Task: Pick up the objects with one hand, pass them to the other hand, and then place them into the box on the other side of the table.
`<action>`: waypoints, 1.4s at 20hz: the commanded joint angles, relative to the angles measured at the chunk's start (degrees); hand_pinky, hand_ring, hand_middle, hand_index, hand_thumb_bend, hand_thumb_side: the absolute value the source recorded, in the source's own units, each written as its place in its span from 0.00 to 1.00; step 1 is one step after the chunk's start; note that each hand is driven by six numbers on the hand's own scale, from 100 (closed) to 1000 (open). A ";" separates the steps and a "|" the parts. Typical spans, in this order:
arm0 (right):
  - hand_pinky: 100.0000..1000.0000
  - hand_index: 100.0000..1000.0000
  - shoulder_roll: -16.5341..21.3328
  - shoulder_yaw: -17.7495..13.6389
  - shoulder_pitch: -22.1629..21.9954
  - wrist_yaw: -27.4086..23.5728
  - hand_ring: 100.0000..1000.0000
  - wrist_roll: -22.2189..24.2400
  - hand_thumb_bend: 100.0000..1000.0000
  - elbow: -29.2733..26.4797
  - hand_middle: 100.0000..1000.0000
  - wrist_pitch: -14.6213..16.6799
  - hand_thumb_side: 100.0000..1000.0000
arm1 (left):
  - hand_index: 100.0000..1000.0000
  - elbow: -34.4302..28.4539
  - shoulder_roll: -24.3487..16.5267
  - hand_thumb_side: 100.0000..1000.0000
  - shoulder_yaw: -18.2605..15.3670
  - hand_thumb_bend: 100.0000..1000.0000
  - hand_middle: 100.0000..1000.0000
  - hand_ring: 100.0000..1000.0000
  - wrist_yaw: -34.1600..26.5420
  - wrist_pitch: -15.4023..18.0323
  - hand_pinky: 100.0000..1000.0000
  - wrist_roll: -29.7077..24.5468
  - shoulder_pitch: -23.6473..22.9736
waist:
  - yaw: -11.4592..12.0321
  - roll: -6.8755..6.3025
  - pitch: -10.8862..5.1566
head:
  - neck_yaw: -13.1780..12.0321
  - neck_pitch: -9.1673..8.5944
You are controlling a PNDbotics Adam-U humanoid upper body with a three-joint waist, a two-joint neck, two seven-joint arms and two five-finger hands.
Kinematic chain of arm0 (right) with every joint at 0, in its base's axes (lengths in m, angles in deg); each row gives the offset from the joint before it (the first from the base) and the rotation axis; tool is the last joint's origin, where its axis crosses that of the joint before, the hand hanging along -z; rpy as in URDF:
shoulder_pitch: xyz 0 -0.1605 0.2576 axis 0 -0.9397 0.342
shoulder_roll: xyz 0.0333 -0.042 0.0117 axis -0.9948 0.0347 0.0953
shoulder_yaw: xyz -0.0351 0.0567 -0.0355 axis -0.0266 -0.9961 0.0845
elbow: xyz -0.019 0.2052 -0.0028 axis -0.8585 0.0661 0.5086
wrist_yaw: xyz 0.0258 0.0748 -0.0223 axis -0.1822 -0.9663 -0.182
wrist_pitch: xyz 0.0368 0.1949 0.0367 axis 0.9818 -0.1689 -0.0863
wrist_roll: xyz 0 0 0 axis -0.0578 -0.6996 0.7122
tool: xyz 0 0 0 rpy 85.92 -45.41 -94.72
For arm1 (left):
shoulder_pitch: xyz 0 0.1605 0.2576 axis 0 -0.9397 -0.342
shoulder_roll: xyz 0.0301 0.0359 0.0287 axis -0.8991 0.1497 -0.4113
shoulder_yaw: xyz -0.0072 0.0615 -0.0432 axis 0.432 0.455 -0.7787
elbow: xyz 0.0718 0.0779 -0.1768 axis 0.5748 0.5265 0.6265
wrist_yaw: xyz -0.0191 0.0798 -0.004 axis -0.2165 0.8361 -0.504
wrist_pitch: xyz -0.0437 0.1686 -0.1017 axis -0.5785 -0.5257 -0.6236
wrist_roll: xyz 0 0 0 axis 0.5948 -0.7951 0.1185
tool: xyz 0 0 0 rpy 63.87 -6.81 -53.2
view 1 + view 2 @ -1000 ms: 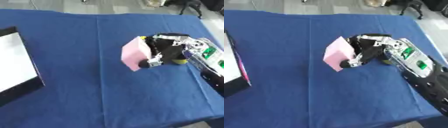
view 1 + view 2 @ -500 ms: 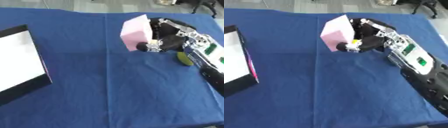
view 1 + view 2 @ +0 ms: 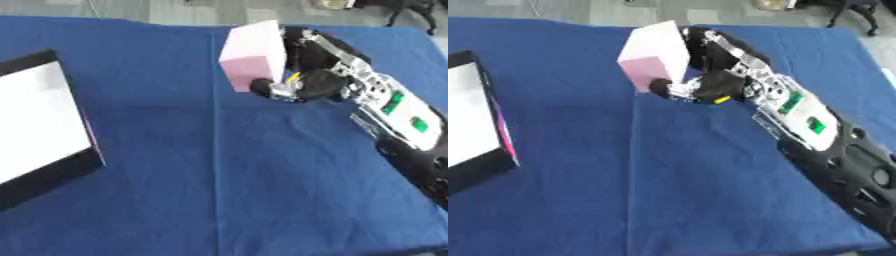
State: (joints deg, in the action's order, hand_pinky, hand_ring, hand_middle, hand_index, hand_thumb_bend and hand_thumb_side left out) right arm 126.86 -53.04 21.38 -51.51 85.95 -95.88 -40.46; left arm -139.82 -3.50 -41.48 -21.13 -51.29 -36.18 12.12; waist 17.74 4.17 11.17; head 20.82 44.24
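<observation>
Only the box [image 3: 44, 135] lies left of the pink block [image 3: 254, 55].

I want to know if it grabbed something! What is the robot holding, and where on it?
The right hand holds a pink block, gripped on its right side and lower end.

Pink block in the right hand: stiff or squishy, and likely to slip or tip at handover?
The pink block probably is stiff: its faces and edges look flat and straight though the right hand has fingers curled round it. It looks matte, so likely not slippery. It is held tilted and gripped from one side, so it may pivot during the pass. Weight cannot be judged.
</observation>
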 commanded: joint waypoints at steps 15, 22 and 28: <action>0.72 0.56 1.89 3.64 3.38 9.57 0.57 -2.01 0.00 -0.88 0.41 4.82 0.00 | 0.75 4.51 -0.62 0.43 11.87 0.00 0.72 0.87 23.36 5.42 0.92 -12.89 14.48 | 1.91 -2.44 -0.24 | 1.28 -0.12; 0.72 0.56 2.09 5.05 4.84 10.67 0.57 -1.10 0.00 -0.88 0.41 5.38 0.00 | 0.77 6.89 1.86 0.44 15.73 0.00 0.74 0.87 29.85 6.62 0.91 -17.56 17.38 | 2.98 -2.87 -0.18 | 1.05 -0.12; 0.72 0.56 1.75 5.97 5.58 11.84 0.57 -0.31 0.00 -0.88 0.41 5.25 0.00 | 0.82 8.48 4.64 0.44 18.85 0.00 0.75 0.87 34.10 6.86 0.90 -20.72 19.23 | 3.40 -2.90 -0.16 | 1.77 -0.12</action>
State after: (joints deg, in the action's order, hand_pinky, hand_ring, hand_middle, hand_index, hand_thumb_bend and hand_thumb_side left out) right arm 127.35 -46.84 26.08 -40.18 85.31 -95.88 -35.31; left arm -131.20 1.35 -22.84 11.99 -44.51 -56.21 29.92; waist 21.13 2.21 11.17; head 22.31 44.24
